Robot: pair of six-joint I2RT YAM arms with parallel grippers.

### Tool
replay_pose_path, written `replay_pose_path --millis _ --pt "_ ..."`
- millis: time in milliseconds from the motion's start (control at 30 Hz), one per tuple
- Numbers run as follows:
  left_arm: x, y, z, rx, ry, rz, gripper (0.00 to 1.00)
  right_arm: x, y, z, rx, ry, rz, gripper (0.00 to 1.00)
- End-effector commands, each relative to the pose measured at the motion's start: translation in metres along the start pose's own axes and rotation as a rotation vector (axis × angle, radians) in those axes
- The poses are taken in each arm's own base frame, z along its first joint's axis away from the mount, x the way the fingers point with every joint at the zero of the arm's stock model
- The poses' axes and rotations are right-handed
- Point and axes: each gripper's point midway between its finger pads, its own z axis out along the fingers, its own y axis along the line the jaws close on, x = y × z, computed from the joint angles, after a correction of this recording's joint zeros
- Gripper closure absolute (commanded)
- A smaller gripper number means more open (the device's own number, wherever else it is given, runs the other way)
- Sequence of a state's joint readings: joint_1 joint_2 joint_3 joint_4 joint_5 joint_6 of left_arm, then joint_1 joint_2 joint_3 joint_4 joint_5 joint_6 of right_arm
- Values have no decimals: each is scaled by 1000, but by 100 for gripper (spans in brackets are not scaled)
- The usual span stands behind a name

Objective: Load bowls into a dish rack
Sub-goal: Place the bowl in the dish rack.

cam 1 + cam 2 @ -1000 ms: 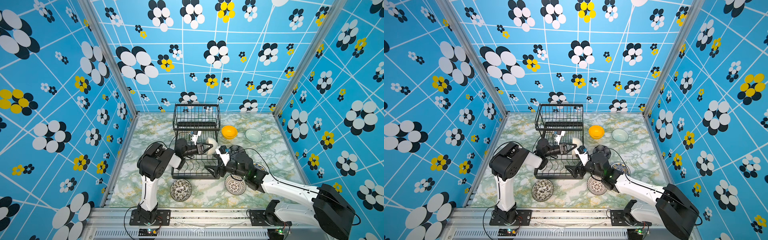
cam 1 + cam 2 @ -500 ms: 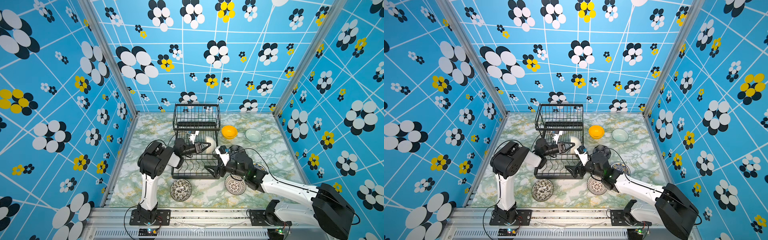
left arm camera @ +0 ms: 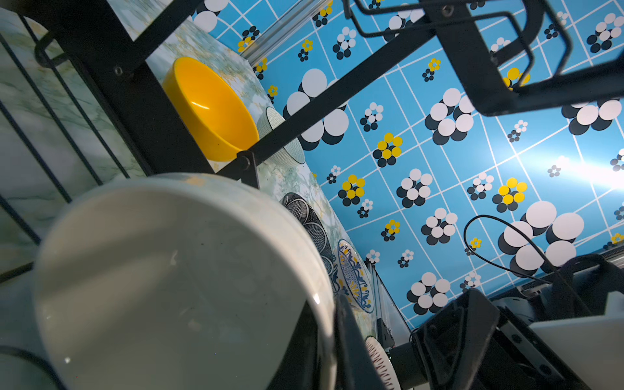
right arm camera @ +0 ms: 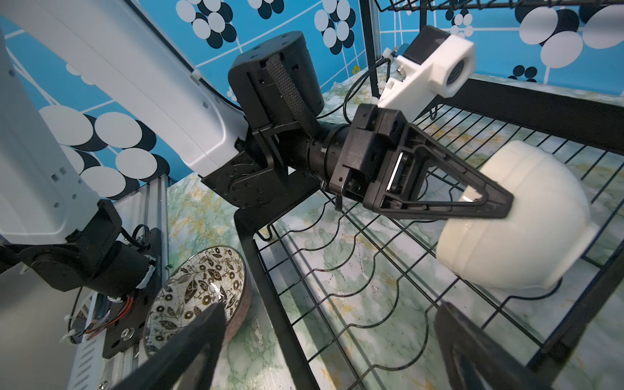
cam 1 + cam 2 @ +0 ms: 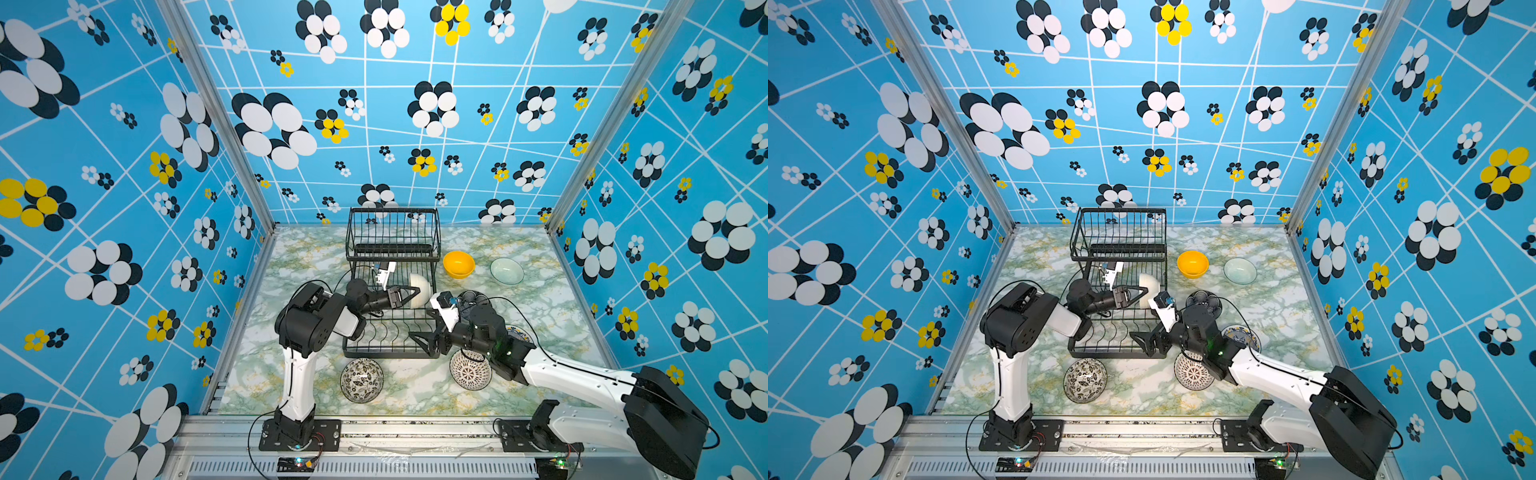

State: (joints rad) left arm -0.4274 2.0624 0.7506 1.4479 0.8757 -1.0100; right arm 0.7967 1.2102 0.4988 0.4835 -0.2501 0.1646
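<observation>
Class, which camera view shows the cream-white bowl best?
The right wrist view: the cream-white bowl shows large and sharp, on its side in the dish rack, with the left pincer on its rim. Both top views show it small; the left wrist view shows only a blurred close-up.

The green-veined marble tabletop (image 5: pixel 409 388) carries the black wire dish rack (image 5: pixel 392 249) at its middle, reaching toward the back wall. To the right of the rack stand a yellow bowl (image 5: pixel 458 264) and, just beside it, a pale mint-green bowl (image 5: pixel 506 271). Nearer the front, a dark navy bowl (image 5: pixel 473 296) and a blue-and-yellow bowl (image 5: pixel 520 333) show only in part. In front of the rack sit a leaf-patterned bowl (image 5: pixel 361 380) and a ray-patterned bowl (image 5: pixel 468 373), well apart
</observation>
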Motion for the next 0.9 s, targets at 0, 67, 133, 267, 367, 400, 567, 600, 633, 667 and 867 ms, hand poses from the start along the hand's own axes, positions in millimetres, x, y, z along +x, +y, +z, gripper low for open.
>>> replay_pose_path --millis 0,67,133,267,367,400,567,600,633,667,867 --pt "10 11 -8 -39 21 -60 85 -5 2 1 -18 -18 -10 0" --pt "8 9 -8 -37 20 -55 85 -4 2 1 -17 -17 -10 0" --pt "5 8 -9 -36 14 -51 84 -5 2 1 -18 -18 -12 0" --pt "4 6 -9 -33 12 -48 84 -3 1 1 -12 -14 -13 0" --pt "2 3 -9 -30 8 -42 83 -3 2 2 -17 -14 -11 0" --pt "1 2 -9 -29 7 -40 82 -4 2 2 -17 -14 -11 0" --pt "1 0 -10 -27 6 -34 81 -3 2 2 -18 -13 -10 0" --pt "1 -1 -10 -26 5 -33 81 -3 2 2 -19 -12 -11 0" --pt "1 -1 -10 -24 6 -32 81 -3 2 2 -18 -13 -11 0" --pt "0 -2 -10 -22 5 -31 81 -3 2 2 -17 -12 -11 0" --pt "-2 -8 -12 -16 2 -22 79 -3 1 2 -15 -12 -12 0"
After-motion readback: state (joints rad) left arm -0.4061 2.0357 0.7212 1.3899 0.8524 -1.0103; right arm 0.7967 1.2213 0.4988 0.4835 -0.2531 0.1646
